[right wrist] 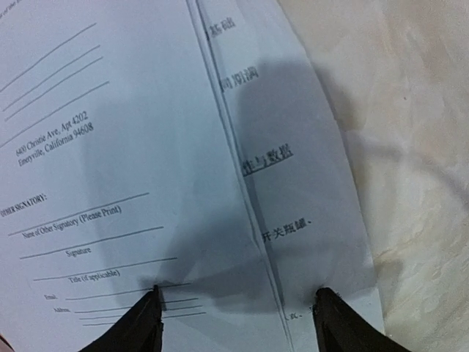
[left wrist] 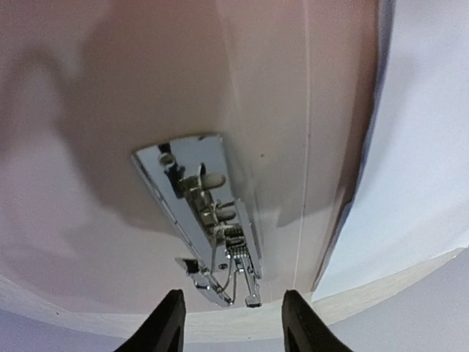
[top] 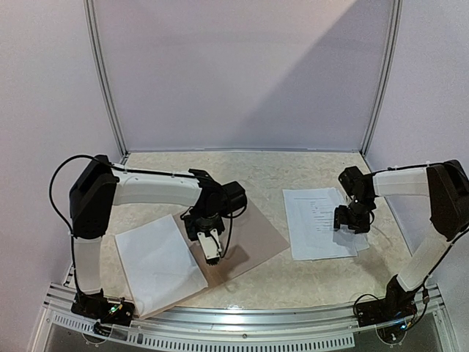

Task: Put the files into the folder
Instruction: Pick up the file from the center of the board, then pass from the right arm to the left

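Left gripper hovering open over shiny metal clip in flat tan card folder; right gripper hanging open over thin white printed sheets, offset stack risking splitting if dragged.

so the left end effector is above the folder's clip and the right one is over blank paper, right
Not blank: the files under the right end effector are printed with text, as the right wrist view shows. The left end effector is above the folder's clip.

Pale lilac walls, metal corner posts, beige marbled tabletop
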Tool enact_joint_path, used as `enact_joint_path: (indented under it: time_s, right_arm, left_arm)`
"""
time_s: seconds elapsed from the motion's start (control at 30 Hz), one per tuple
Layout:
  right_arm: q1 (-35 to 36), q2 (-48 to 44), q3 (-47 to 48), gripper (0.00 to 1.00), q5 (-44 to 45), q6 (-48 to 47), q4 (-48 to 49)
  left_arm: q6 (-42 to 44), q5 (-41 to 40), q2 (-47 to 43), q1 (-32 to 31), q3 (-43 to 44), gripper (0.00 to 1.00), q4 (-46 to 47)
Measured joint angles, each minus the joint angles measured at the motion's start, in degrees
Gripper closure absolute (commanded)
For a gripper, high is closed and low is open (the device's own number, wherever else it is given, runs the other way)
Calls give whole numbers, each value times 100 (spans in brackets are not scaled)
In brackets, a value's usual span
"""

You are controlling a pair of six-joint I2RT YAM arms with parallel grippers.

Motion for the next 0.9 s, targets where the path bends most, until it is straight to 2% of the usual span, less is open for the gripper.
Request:
enact_joint_path:
  time_s: [0.03, 0.2, 0.4, 0.63, 0.77, 0.9]
  right_arm:
    - [0, 15, 4, 52, -37, -35, 35]
    - [0, 83, 57, 78, -122, -118, 125]
    - [-2, 72, 61, 99, -155, -243, 94]
    - [-2, -127, 74, 100, -249, -356, -146]
    - [-2, -446, 179, 100, -380, -385, -310]
    - [0, -824, 393, 100, -535, -417, -424]
  left_arm:
    - [-15, -24, 0, 4, 55, 48, -46]
    - [-234, -105, -2, 22, 326, 44, -219]
    - [-595, -199, -17, 48, 634, 43, -483]
    - [-1611, -352, -44, 153, 1290, 40, -658]
    - [-2741, -146, 157, 232, 2352, 35, -1071]
    - [-4332, 511, 695, 339, 3727, 23, -1438]
